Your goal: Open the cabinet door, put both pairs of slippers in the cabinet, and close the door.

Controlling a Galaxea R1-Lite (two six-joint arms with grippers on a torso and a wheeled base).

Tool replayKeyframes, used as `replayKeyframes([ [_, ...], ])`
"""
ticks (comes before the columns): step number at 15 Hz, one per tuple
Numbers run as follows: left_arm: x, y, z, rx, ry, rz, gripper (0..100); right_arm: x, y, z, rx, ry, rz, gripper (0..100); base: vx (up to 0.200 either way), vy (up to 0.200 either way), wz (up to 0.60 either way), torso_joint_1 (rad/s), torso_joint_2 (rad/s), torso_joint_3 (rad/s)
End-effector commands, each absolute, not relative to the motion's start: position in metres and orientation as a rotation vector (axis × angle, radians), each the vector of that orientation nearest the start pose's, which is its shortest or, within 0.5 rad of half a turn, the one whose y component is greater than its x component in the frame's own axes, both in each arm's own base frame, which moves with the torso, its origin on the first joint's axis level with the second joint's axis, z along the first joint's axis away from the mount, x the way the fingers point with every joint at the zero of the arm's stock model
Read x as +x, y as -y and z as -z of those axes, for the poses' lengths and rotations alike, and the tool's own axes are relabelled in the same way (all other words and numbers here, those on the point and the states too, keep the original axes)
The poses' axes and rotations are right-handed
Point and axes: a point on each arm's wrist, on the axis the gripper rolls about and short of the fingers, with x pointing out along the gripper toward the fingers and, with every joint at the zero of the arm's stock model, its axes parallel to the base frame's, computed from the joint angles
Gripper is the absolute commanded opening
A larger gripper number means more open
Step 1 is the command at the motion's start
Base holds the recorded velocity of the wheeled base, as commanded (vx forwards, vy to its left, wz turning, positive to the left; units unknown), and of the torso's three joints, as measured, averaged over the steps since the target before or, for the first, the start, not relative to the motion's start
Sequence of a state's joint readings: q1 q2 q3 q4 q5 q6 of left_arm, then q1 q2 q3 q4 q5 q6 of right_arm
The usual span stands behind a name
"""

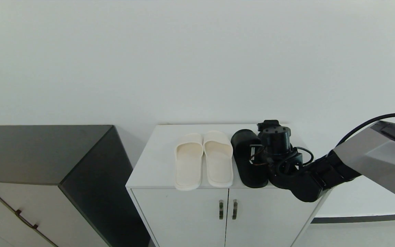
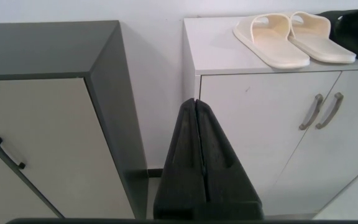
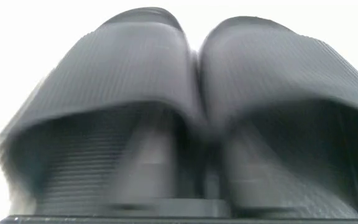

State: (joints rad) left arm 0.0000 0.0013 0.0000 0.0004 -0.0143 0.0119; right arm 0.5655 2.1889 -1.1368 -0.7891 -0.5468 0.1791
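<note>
A white cabinet (image 1: pixel 149 164) stands against the wall with both doors shut, and its two handles (image 1: pixel 227 209) meet at the centre. On its top lie a cream pair of slippers (image 1: pixel 204 159) and, to their right, a black pair (image 1: pixel 249 161). My right gripper (image 1: pixel 269 144) sits over the black pair and hides the right-hand slipper. Seen from the right wrist, both black slippers (image 3: pixel 129 87) are very close. My left gripper (image 2: pixel 196 109) is shut and holds nothing. It hangs in front of the cabinet's left corner (image 2: pixel 194 81), a little higher than the top.
A dark grey cabinet (image 1: pixel 46 151) with pale drawer fronts and a dark handle (image 2: pixel 8 152) stands left of the white one across a narrow gap. A plain white wall rises behind. Open floor lies to the right of the white cabinet.
</note>
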Motion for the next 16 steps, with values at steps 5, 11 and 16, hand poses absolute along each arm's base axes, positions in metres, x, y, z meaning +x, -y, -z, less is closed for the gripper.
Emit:
replayKeyframes([
  [5, -0.023, 0.0, -0.076, 0.012, -0.001, 0.015, 0, 0.346, -0.212, -0.13, 0.061, -0.185, -0.01, 0, 0.0, 0.0, 0.0, 0.0, 0.0, 0.0],
  [11, -0.023, 0.0, -0.076, 0.012, -0.001, 0.014, 0, 0.269, -0.206, -0.172, 0.05, -0.163, -0.186, 0, 0.0, 0.0, 0.0, 0.0, 0.0, 0.0],
  [16, -0.023, 0.0, -0.075, 0.012, -0.003, 0.015, 0, 0.185, -0.18, -0.173, -0.007, -0.28, -0.446, 0, 0.0, 0.0, 0.0, 0.0, 0.0, 0.0],
])
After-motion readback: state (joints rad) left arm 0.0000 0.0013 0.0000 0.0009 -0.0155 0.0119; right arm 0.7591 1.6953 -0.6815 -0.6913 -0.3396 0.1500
